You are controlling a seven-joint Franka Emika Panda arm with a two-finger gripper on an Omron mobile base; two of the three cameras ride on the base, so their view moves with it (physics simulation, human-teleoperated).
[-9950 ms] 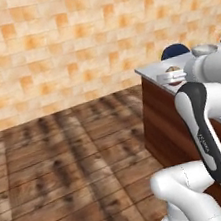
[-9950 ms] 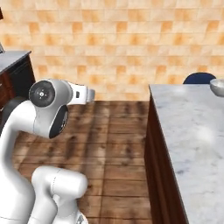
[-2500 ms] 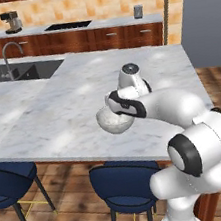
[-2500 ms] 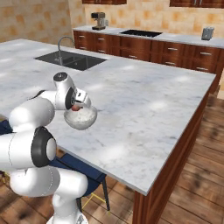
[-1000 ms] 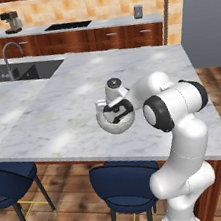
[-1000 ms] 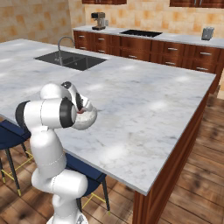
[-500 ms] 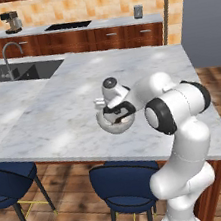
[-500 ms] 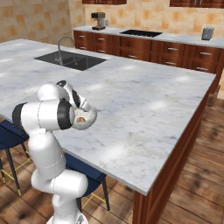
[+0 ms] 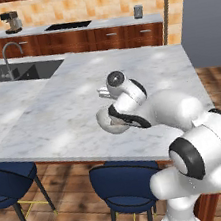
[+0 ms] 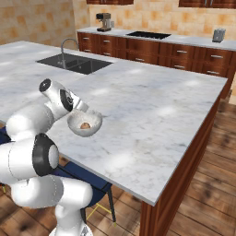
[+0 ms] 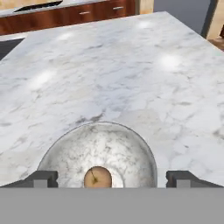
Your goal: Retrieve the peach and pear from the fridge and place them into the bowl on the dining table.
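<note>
Your gripper (image 11: 112,178) hangs above the bowl (image 11: 98,159) with its jaws spread wide, the left fingertip (image 11: 41,178) over the rim and the right one past it, gripping nothing. The bowl (image 10: 85,123) stands on the dining table (image 10: 152,110) close to its near edge, above the blue stools (image 9: 126,183). The peach (image 11: 97,177) lies inside, on the bowl's bottom. Farther along the table you see the sink (image 10: 74,63) set in the marble top.
</note>
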